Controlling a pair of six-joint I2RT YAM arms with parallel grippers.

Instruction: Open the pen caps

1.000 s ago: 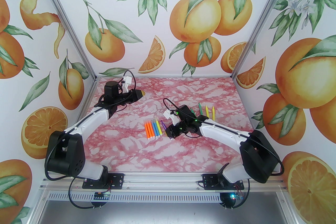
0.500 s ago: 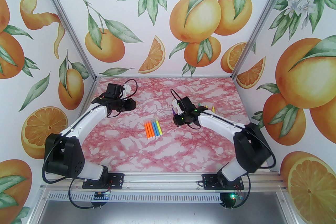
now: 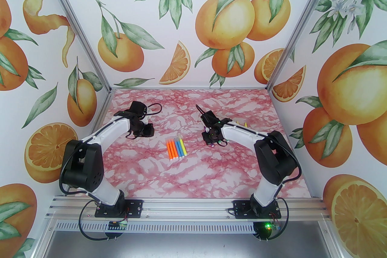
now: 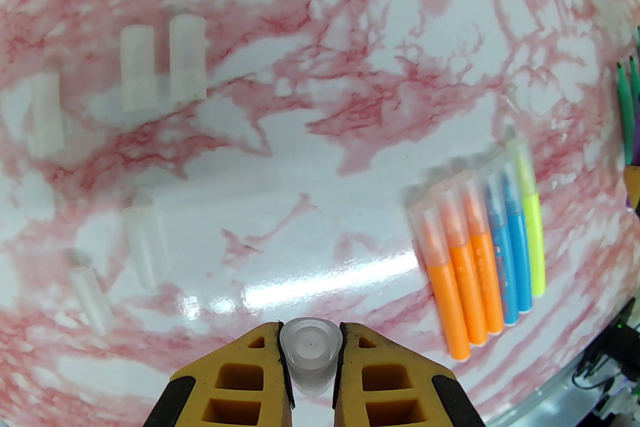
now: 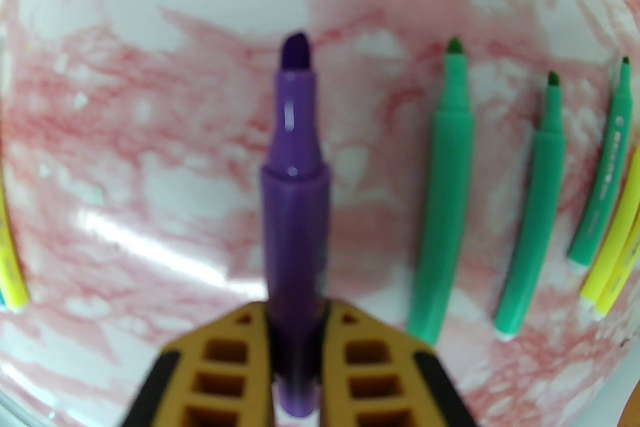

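Two-arm uncapping, release stage, located relative to the row of capped markers (image 4: 480, 255). Well left of the row, several loose caps (image 4: 187, 59) lie on the table (image 4: 320, 114). Their outlines are faint against the pale marble, so the count is uncertain. Nearer the row on that side, the left gripper (image 4: 310, 330) is clamped on a clear cap (image 4: 311, 355), open mouth facing the camera, held above the surface. The row itself holds three orange, two blue and one yellow marker, each with a translucent cap not yet pulled. Right of the row, the right gripper (image 5: 297, 310) is closed on the barrel of a purple marker (image 5: 295, 194), whose bare felt tip points away from the wrist. Further right lie uncapped green markers (image 5: 445, 194).

Judged step: set down both halves. The cap should be lowered close to the table in a free gap among the loose caps before the jaws part, since a round cap is likely to roll. The purple marker should be laid parallel to the green ones without touching them, descending flat so the tip does not drag ink across the marble.
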